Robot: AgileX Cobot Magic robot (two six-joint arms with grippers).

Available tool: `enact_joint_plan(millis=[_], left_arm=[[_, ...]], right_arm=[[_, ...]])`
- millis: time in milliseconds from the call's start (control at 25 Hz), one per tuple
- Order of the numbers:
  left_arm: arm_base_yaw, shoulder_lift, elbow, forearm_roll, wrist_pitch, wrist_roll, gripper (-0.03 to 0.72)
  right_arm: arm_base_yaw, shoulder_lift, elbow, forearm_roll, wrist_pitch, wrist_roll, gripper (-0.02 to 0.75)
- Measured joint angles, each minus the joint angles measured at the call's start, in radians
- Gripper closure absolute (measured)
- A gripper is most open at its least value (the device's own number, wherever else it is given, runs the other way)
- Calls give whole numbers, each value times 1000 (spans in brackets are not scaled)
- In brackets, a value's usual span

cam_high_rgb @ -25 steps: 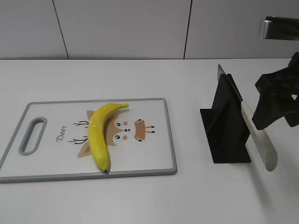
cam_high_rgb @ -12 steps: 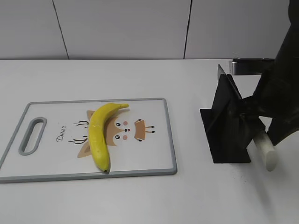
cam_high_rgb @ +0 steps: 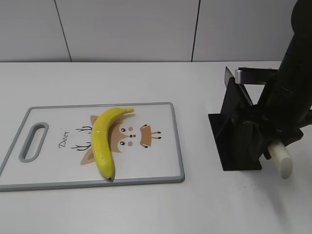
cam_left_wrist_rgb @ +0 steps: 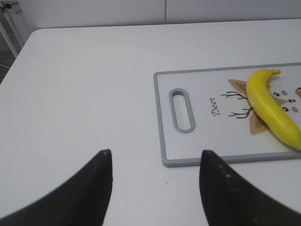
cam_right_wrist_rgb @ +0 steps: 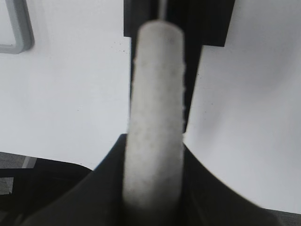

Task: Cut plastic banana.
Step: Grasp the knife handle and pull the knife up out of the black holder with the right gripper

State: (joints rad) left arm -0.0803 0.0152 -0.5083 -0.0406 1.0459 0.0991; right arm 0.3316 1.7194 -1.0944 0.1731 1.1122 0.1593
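The plastic banana [cam_high_rgb: 102,141] lies whole on the deer-print cutting board [cam_high_rgb: 178,146], stem toward the back; it also shows in the left wrist view [cam_left_wrist_rgb: 270,106]. A knife with a white handle [cam_high_rgb: 282,158] sits in a black stand [cam_high_rgb: 234,141] on the right. My right gripper [cam_high_rgb: 272,146] is at the stand, and its two fingers press on both sides of the handle [cam_right_wrist_rgb: 155,94] in the right wrist view [cam_right_wrist_rgb: 154,141]. My left gripper [cam_left_wrist_rgb: 155,155] is open and empty over bare table, near the board's handle end [cam_left_wrist_rgb: 181,110].
The white table runs to a grey panelled wall at the back. The knife blade's tip [cam_high_rgb: 228,73] sticks up behind the stand. A strip of bare table separates the board from the stand.
My right arm has come down from the upper right onto the knife handle at the stand, and its fingers are now around the handle. The banana and board have not moved.
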Motion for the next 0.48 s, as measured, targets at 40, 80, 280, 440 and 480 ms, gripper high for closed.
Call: enact_joint_plan(millis=[40, 80, 280, 440, 480], left_arm=[[0, 0, 0, 0, 0, 0, 126], [0, 0, 0, 0, 0, 0, 126], [0, 0, 0, 1, 0, 0, 126], [0, 0, 0, 2, 0, 0, 126], [0, 0, 0, 2, 0, 0, 126]], right_arm=[[0, -2, -1, 1, 0, 1, 549], [0, -8, -2, 3, 1, 1, 549], [0, -63, -21, 4, 14, 1, 549], [0, -111, -59, 4, 15, -7, 549], [0, -125, -69, 5, 15, -10, 552]])
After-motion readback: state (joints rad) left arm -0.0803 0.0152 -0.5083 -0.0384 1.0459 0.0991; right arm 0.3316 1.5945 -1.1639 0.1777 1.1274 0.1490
